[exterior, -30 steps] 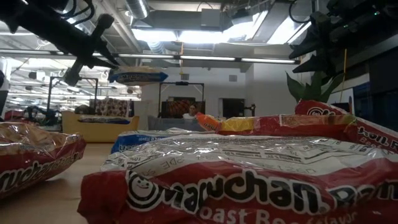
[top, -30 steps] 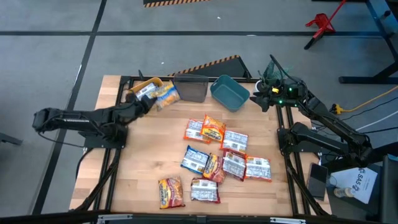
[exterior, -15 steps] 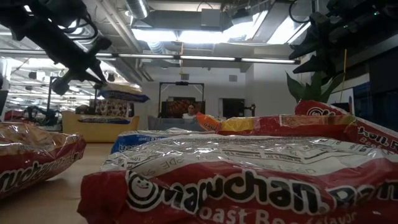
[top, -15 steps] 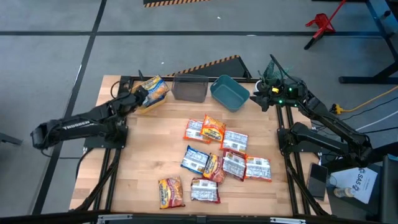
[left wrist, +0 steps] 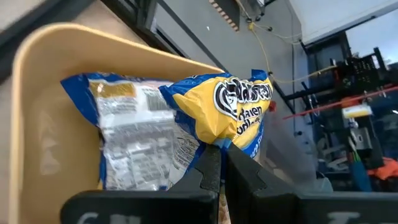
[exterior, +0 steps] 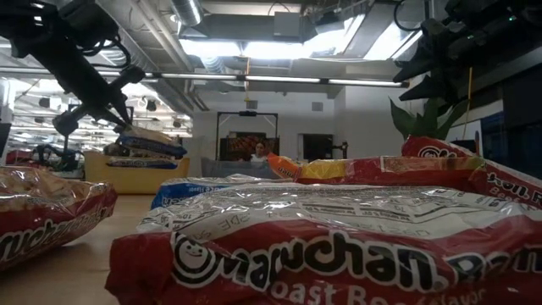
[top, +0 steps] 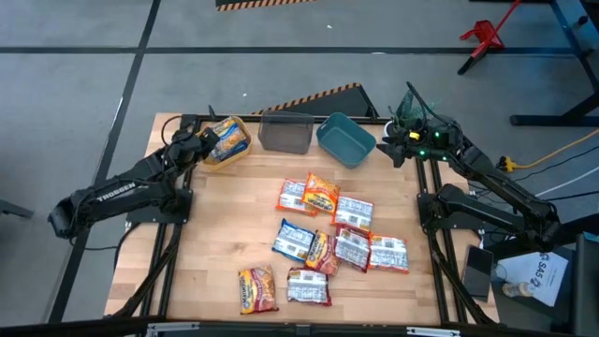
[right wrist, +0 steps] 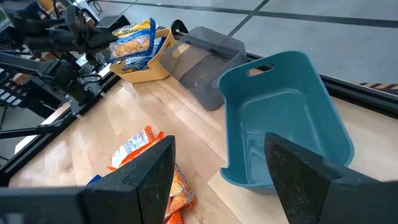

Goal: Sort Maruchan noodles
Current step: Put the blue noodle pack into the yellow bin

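Observation:
My left gripper (top: 208,145) (left wrist: 217,163) is over the yellow bin (top: 223,166) at the table's far left, shut on a yellow-and-blue Maruchan packet (left wrist: 231,111) (exterior: 146,138). A blue-white packet (left wrist: 127,146) lies inside that bin, beside the held one. Several more packets (top: 328,229) in blue-white, orange-yellow and red-silver lie flat and partly overlapping on the middle and near part of the table. My right gripper (top: 391,145) (right wrist: 221,180) waits open at the far right, above the table by the teal bin (right wrist: 280,118). My left gripper pinches the yellow-and-blue packet between its two fingers at one edge (left wrist: 219,144). The fingers come slanting from the table's left and near side. The packet sticks out ahead of them, tilted, over the yellow bin's opening. Whether it rests on the packet below, I cannot tell.
A grey bin (top: 285,133) and the teal bin (top: 346,140) stand in a row to the right of the yellow one along the far edge. Bare wood lies between the bins and the packets, and along the table's left side.
My left gripper, still shut on the packet, has swung it from the gap between the yellow and grey bins toward the table's left and lowered it over the yellow bin. The packet has tipped from level to tilted. The right arm has kept still.

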